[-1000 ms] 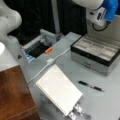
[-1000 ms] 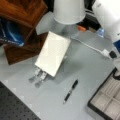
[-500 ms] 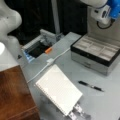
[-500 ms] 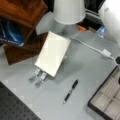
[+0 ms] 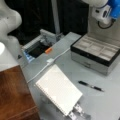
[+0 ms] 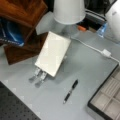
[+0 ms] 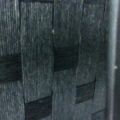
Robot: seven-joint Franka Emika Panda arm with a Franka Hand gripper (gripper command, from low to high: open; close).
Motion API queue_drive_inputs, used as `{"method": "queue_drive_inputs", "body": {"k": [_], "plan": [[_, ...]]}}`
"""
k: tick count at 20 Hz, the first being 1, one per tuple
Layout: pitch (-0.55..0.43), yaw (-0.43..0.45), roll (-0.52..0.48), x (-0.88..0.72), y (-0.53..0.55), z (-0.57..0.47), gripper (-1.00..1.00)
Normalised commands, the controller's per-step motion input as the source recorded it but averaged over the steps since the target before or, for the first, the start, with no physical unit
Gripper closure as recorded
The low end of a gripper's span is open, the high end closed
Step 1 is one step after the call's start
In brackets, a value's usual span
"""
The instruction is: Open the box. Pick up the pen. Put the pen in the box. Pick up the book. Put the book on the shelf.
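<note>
Both front views look down obliquely from different angles, sharing the table (image 5: 75,67), book (image 5: 58,92), pen (image 6: 70,91) and box (image 5: 96,53). Wrist view: close to a dark woven-looking surface.

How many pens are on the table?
1. The pen lies on the grey table between the white book and the open box. It shows in both front views. The box's visible compartments look empty; no gripper fingers show.

Open box (image 5: 96,51), pen (image 5: 90,86) outside
</note>
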Motion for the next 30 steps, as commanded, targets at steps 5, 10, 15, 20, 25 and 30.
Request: {"method": "queue_drive_inputs", "body": {"k": [5,10,15,20,25,30], "plan": [[0.003,-0.069,-0.036,0.13,0.21,0.05,-1.00],[0.029,-0.035,-0.042,0.13,0.07,0.09,-1.00],[0.064,0.005,-0.054,0.13,-0.14,0.16,-1.00],[0.170,0.053,-0.139,0.11,-0.45,0.20,-1.00],[0.198,0.156,-0.206,0.14,-0.55,0.17,-1.00],[0.199,0.300,-0.286,0.18,-0.35,0.12,-1.00]]}}
